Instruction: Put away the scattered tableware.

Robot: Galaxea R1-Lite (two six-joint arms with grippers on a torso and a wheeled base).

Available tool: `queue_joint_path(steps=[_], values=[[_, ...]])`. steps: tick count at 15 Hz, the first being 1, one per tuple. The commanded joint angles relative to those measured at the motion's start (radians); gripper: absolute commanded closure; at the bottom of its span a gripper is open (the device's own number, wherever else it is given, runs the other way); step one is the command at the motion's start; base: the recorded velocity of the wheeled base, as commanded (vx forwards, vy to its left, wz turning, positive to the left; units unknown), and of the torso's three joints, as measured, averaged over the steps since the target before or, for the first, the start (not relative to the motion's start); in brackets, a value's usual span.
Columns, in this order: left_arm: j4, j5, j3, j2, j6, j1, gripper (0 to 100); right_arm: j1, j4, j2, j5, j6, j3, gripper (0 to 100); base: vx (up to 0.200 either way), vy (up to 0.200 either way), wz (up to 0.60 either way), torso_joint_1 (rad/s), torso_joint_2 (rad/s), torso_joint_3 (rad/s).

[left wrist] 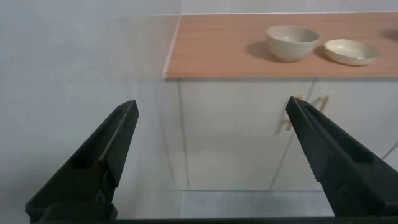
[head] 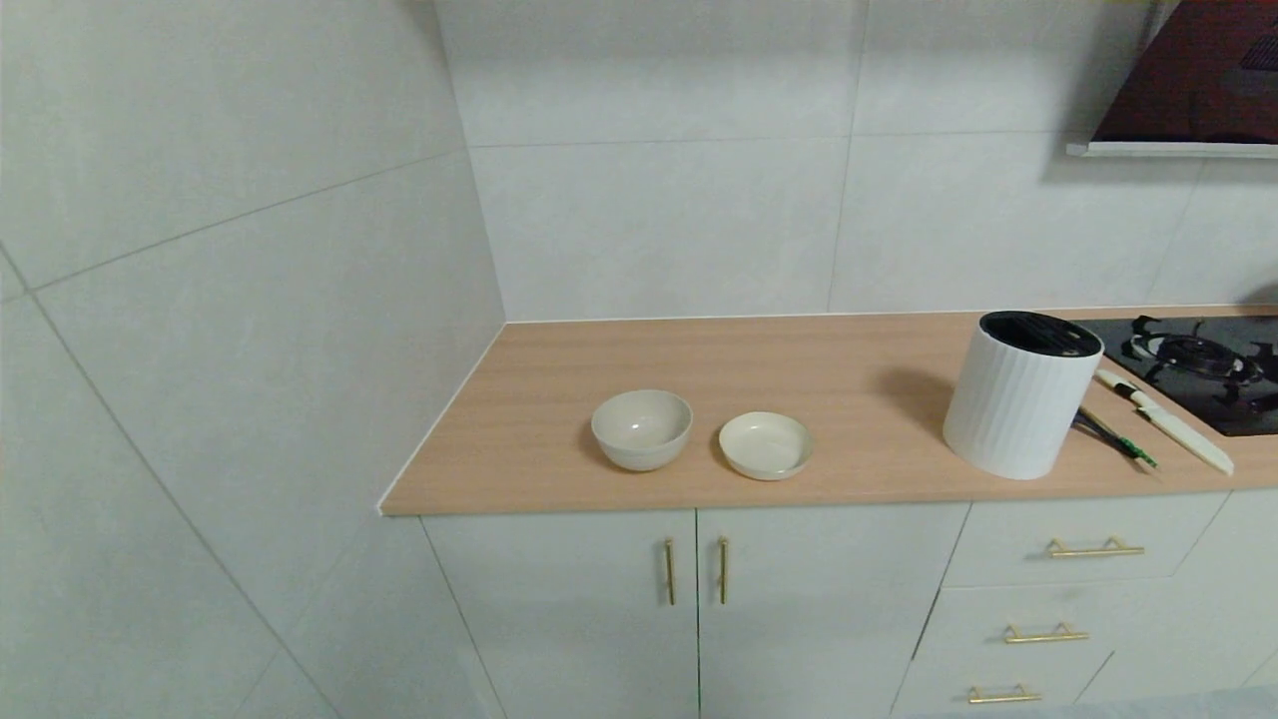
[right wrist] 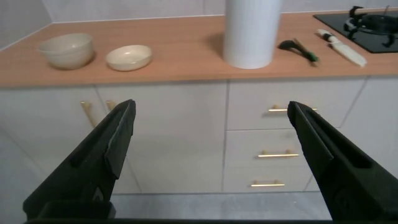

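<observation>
The left gripper hung in front of the cabinets, below the level of the countertop, its two dark fingers spread wide and holding nothing. The right gripper hung likewise before the drawers, spread and unloaded.

Beyond them stood two white cabinet doors with gold handles at their meeting edges, and to their right a stack of drawers with gold pulls. Above ran the wooden countertop.

Near its front edge sat a pale bowl, upright, and just beside it on the right a shallow cream dish, close but apart from it. Well to the right stood a white ribbed holder with a black top. Just to the right of its base lay a thin dark utensil with green on it, of a kind I could not tell, and beside that a cream-handled knife, at the edge of a black stove.

Pale tiled walls closed the corner behind, with a dark hood above the stove.
</observation>
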Motion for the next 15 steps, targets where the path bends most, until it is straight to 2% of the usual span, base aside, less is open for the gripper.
queue_joint_path(steps=[1,15], values=[[0.0,0.0,0.0,0.002,-0.001,0.0,0,0.0,0.0,0.002,0.0,0.0,0.0,0,0.0,0.0,0.0,0.0,0.0,0.0],[0.0,0.0,0.0,0.002,0.001,0.0,0,0.0,-0.002,0.002,0.0,0.002,0.0,0,0.0,0.0,0.0,-0.009,0.02,0.01]])
